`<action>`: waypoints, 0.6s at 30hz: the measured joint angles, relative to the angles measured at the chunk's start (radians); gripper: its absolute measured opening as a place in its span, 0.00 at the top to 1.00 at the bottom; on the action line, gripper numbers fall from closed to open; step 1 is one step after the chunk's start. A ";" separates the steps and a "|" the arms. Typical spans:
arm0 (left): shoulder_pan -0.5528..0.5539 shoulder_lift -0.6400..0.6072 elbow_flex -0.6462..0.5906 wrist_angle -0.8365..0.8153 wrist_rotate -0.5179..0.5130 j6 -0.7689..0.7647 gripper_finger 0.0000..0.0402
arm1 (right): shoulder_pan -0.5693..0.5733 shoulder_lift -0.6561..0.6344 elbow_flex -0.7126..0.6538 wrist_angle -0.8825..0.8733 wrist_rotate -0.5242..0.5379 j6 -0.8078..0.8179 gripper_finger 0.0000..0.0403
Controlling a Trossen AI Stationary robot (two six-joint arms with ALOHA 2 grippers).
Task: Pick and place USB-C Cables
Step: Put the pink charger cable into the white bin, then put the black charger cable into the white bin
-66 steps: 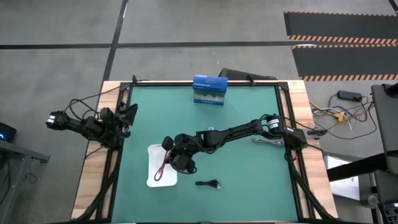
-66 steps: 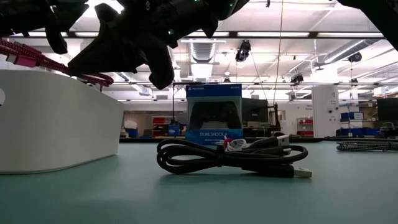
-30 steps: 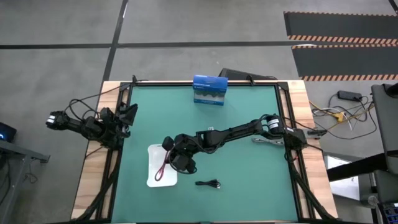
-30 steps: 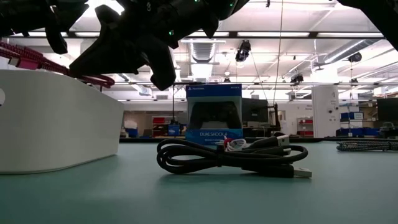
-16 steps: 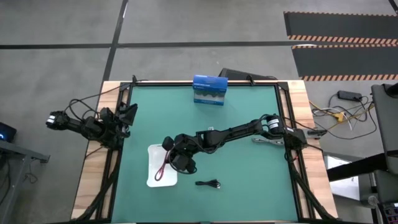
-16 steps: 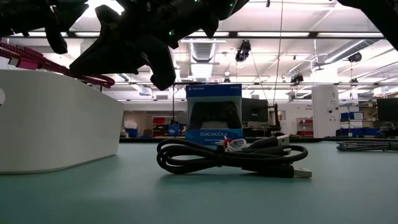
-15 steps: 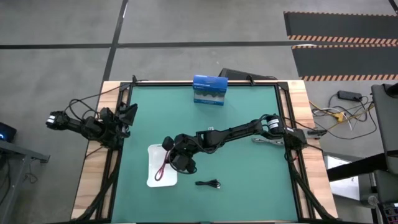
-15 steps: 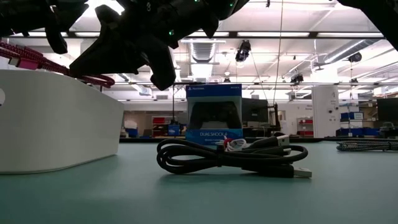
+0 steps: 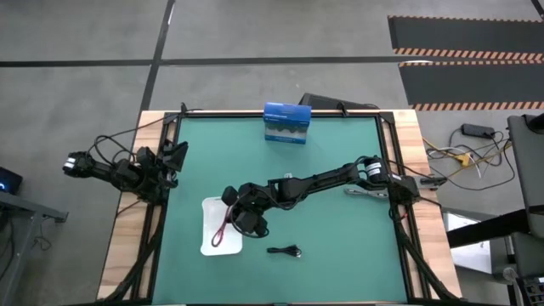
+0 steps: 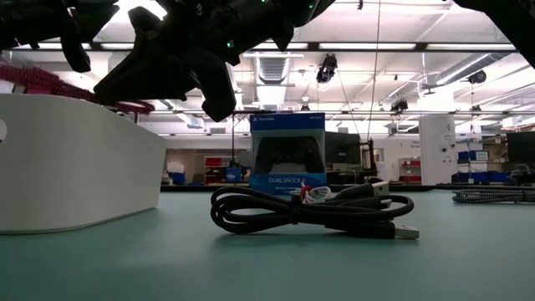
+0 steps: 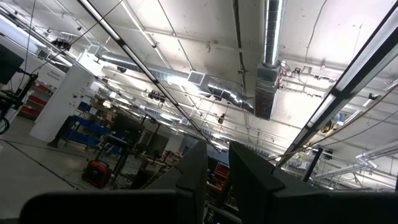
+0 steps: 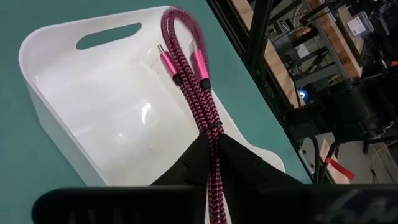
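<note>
— Where's the pink-red cable (image 12: 186,81) now?

— Pinched between the right gripper (image 12: 213,149) fingers, hanging over the white tray (image 12: 68,118). Its doubled length reaches out across the tray's hollow, and the two plugs sit above the bare floor of it. From above, the right gripper (image 9: 240,218) is at the tray's (image 9: 209,244) right edge, with the cable (image 9: 223,229) slanting down into it.

— Any change from a moment ago?

— Barely. At table height the pink-red cable (image 10: 33,78) looks a shade lower against the tray's rim than half a second back; the arm itself has not shifted in the overhead picture.

— What's inside the tray?

— Nothing lies on its floor that I can see; only the held cable hangs over it.

— And the other cables?

— The black cable (image 9: 284,251) lies coiled on the green mat (image 9: 340,238), just below and right of the tray, well clear of it. At table level the black cable (image 10: 309,213) has a bit of white cable (image 10: 318,196) showing just behind it. The blue box (image 9: 286,122) stands at the far edge of the mat.

— The left arm?

— Parked off the mat's left side, the left gripper (image 9: 176,161) by the table frame. Its fingers (image 11: 193,174) point up at the ceiling with only a narrow gap between them, holding nothing.
</note>
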 joint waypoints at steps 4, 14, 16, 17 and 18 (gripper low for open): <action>0.000 0.000 0.000 0.000 0.000 0.000 0.87 | 0.000 0.000 0.000 0.000 0.000 0.000 0.89; 0.000 0.000 0.000 0.002 0.000 0.000 0.87 | 0.000 0.000 0.000 0.000 0.000 0.000 0.87; 0.000 0.000 0.000 0.002 0.000 0.000 0.87 | 0.000 0.000 0.000 0.000 0.000 0.000 0.87; 0.000 0.000 0.000 0.002 0.000 0.000 0.87 | 0.000 0.000 0.000 0.000 0.000 0.000 0.87; 0.000 0.000 0.000 0.002 0.000 0.000 0.87 | 0.000 0.000 0.000 0.000 0.000 0.001 0.87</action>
